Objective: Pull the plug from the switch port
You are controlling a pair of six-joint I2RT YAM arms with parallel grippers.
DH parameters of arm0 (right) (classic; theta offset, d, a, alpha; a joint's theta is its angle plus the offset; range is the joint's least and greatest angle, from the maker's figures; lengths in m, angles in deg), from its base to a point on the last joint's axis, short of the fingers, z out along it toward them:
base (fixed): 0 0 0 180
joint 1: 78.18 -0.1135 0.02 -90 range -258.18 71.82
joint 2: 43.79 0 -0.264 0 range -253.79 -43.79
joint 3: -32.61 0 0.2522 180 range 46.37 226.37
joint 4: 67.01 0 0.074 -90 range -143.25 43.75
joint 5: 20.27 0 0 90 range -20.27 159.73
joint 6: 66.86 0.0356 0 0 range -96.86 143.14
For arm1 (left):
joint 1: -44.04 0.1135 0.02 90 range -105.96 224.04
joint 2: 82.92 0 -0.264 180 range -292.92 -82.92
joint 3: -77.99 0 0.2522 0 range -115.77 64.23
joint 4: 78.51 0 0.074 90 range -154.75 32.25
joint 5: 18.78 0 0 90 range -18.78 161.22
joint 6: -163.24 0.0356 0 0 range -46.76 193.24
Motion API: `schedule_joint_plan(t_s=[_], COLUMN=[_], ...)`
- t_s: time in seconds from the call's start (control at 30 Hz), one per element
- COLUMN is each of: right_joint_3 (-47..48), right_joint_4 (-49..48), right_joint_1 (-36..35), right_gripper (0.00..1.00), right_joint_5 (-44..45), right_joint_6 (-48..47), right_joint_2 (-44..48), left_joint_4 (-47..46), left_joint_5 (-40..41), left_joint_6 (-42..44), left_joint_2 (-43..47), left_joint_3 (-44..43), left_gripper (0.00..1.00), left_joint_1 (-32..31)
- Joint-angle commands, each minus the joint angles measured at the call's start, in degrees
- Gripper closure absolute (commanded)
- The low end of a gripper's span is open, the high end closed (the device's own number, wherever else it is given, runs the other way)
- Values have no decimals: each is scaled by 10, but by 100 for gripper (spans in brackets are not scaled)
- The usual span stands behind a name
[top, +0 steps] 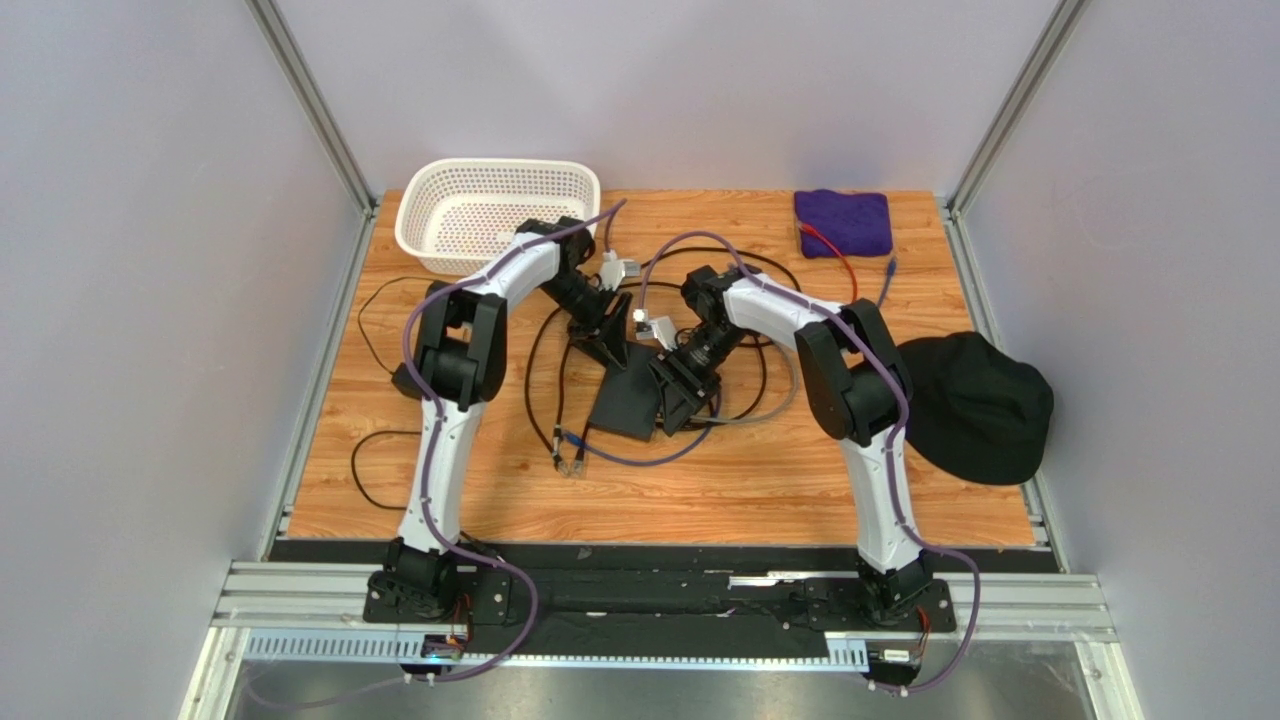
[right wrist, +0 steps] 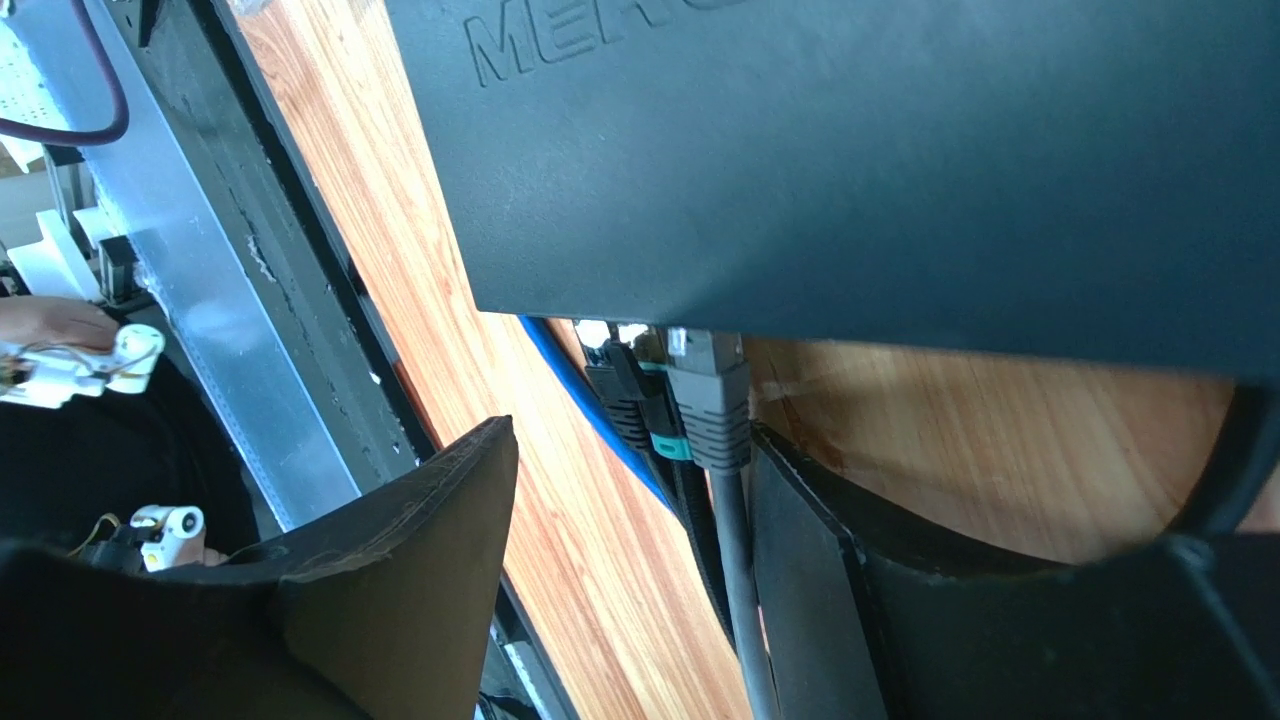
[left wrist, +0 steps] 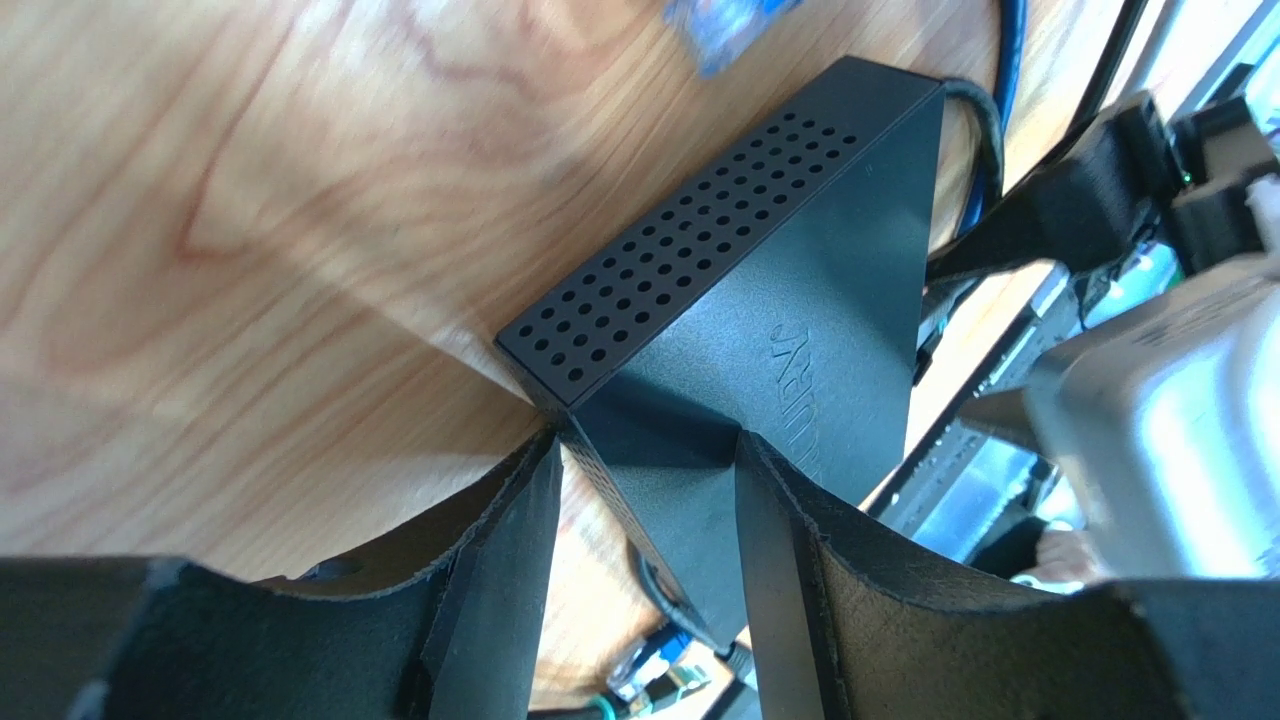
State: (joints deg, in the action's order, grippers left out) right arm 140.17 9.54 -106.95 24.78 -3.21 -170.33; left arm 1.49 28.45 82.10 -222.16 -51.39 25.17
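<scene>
**Left claw open around one corner of the switch, plugs bracketed at the port edge**

The switch is found near the middle of the desk, set askew to the desk's edges. Bare wood is left in front of it toward the arms' bases, while loops of black and grey cable lie to the right. The room to its left and behind it is taken up by loops of dark cable, one of which reaches toward the left edge. The desk is closed in by grey walls on three sides and by a metal rail along the near edge.

A white basket is placed at the far left corner and a purple cloth at the far right. A black cap lies across the right edge. All three are well apart from the switch.

Both arms are bent at raised elbows and folded inward, so that the wrists are brought over the switch from the far side. The left claw is part open around a corner of the switch, just below its perforated side, with a finger at each face. The right claw is held wide at the port edge. Between its fingers a grey plug and a black plug are seen seated in the sockets, with a blue cable beside them. The grey plug's cable is touched by one finger, while the other finger is kept clear of the plugs.
</scene>
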Motion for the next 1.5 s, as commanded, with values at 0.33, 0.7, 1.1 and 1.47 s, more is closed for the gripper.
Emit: schedule_joint_plan(t_s=[0.33,0.7,1.1,1.47], right_joint_3=[59,35,-49,-32], right_joint_4=[-3,-41,-192,-212], right_joint_1=[80,89,77,52], right_gripper=[36,43,47,60], right_joint_5=[-111,-198,-171,-177], right_joint_6=[17,33,127,151], right_joint_2=[-36,-73,-46,-68], left_joint_4=[-28,-23,-26,-30], left_joint_5=[100,20,94,116], left_joint_6=[19,31,32,25], left_joint_2=[182,167,80,64], left_joint_3=[64,167,143,156], left_gripper=[43,75,73,72], left_joint_1=[11,-32,-43,-57])
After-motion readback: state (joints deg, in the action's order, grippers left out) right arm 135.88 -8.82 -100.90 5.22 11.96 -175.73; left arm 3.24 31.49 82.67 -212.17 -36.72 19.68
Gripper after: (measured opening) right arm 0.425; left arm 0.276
